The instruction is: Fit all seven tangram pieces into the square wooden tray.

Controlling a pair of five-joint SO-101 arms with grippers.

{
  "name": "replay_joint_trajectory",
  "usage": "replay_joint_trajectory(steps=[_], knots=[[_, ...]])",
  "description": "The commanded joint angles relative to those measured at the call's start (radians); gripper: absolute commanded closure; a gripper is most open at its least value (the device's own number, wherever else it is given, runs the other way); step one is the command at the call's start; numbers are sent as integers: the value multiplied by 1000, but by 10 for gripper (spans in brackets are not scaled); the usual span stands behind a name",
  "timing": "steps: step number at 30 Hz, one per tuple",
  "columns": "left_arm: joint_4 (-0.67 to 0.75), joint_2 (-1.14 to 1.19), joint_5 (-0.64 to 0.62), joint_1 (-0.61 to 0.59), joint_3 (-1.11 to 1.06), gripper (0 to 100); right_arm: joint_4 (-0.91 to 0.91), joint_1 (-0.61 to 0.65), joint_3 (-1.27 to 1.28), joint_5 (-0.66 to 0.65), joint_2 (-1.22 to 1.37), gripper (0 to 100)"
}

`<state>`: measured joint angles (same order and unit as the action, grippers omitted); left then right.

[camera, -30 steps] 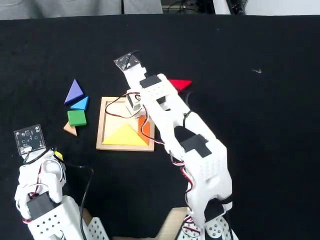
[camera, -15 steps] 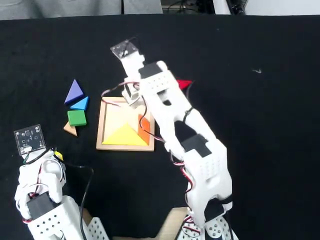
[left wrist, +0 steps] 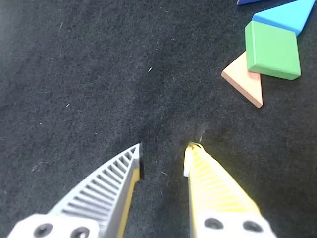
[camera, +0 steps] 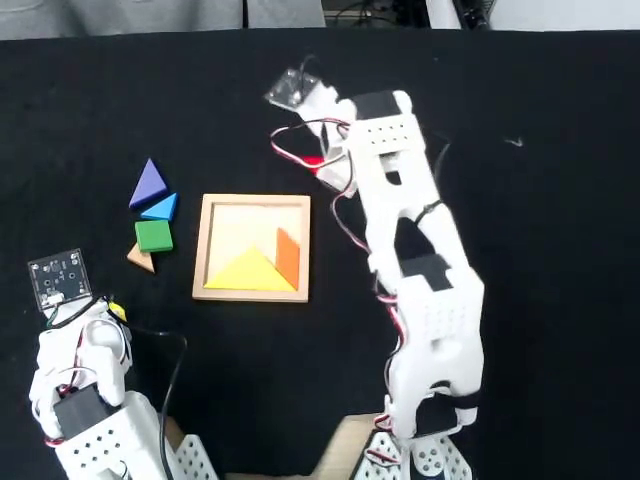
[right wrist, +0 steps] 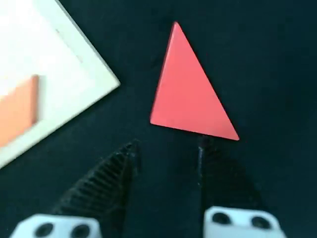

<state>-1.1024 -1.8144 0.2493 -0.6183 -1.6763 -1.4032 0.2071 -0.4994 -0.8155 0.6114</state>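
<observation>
Hovering right claw parted, empty, just short of red triangle edge | tray corner near | left claw parted, empty, over desk

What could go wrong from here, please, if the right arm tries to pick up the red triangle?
1. The red triangle lies flat on the cloth, so the open right tool might nudge it rather than grip it.
2. The tray corner is close, so the tool could catch its rim and shift the orange piece inside.
</observation>
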Motion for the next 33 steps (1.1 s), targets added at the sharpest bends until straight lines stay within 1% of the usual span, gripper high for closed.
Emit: replay_joint_trajectory(steps=[1,3,5,8,10,16,20,25,33], knots=[[20,-8,11,10,-7,840,23,-18,-1,-104,30,730],[20,-8,11,8,-7,840,25,-18,-7,-114,59,649],[20,-8,11,7,-7,840,25,-18,-8,-135,74,603],[20,-8,11,7,-7,840,-23,-12,-7,-235,74,620],[20,-8,11,8,-7,840,-37,-3,-10,-259,74,642],[20,-8,11,10,-7,840,31,0,-2,-262,97,649],[20,-8,11,10,-7,840,32,8,-36,-262,131,649],[20,-8,11,12,-7,840,20,55,-68,-262,171,652],[20,-8,11,12,-7,840,18,51,-143,-262,275,652]])
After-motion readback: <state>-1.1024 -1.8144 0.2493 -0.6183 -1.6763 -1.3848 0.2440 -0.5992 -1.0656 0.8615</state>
